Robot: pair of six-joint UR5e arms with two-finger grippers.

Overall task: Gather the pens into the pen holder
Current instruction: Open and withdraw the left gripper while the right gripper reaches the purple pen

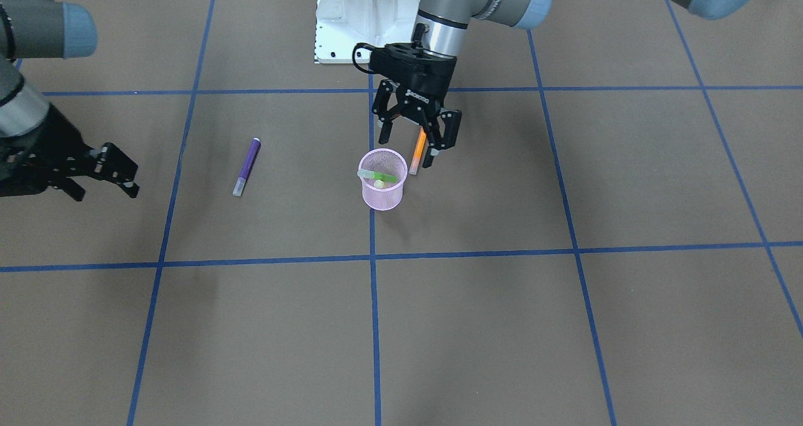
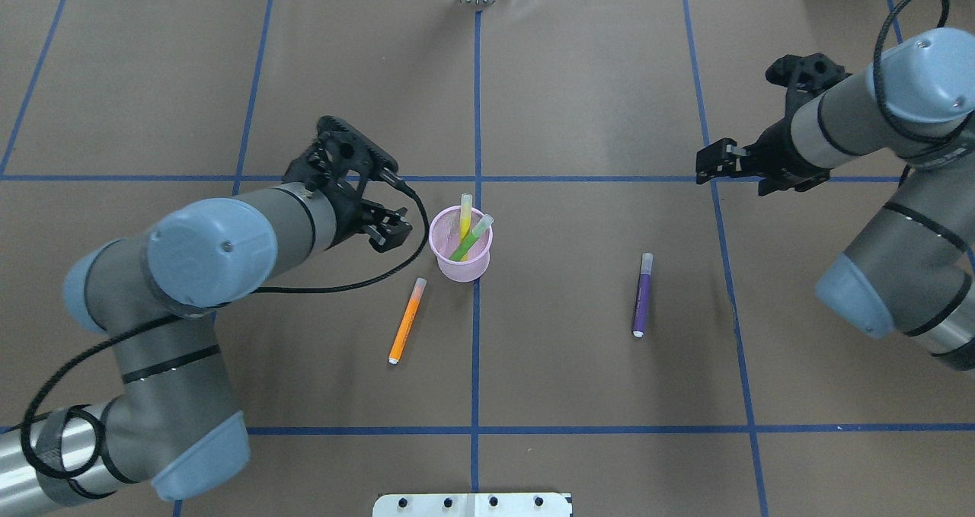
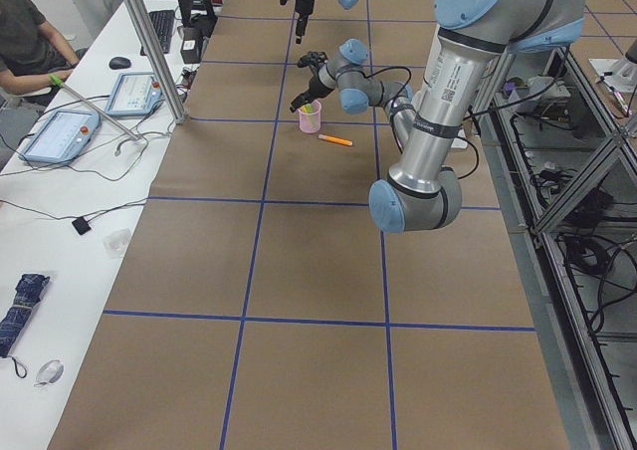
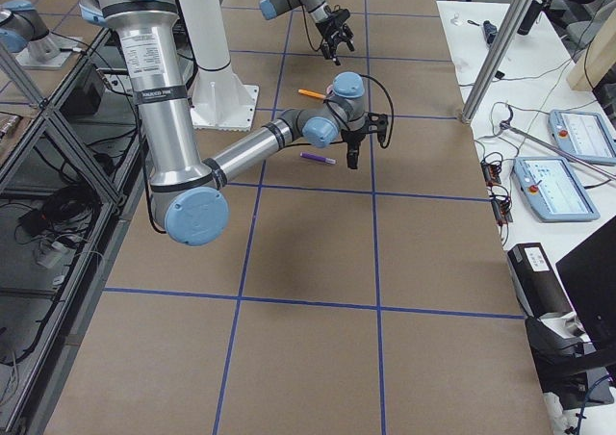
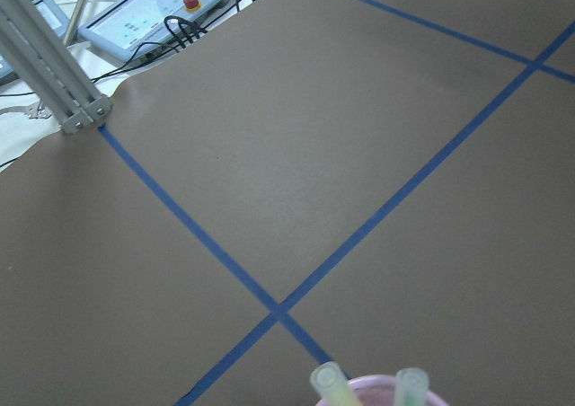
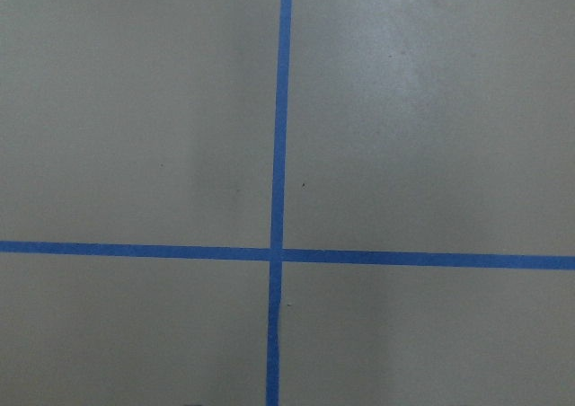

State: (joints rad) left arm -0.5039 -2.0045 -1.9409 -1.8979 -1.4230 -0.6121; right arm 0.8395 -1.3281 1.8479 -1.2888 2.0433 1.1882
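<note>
Gripper of the left arm (image 2: 387,229) hangs released and empty just left of the pink pen holder (image 2: 461,269), centre-left in the overhead view.

Below it in that frame the orange pen (image 2: 407,320) lies flat on the brown worktop (image 2: 579,83), near the holder's lower left. The holder stands upright on a blue tape line (image 2: 477,90) at mid-frame, with the yellow pen (image 2: 465,214) and green pen (image 2: 471,240) leaning inside, pale caps above the rim. Further right the purple pen (image 2: 642,298) lies alone, well apart from the holder. At upper right the right gripper (image 2: 712,164) hovers, fingers spread, holding nothing.
</note>
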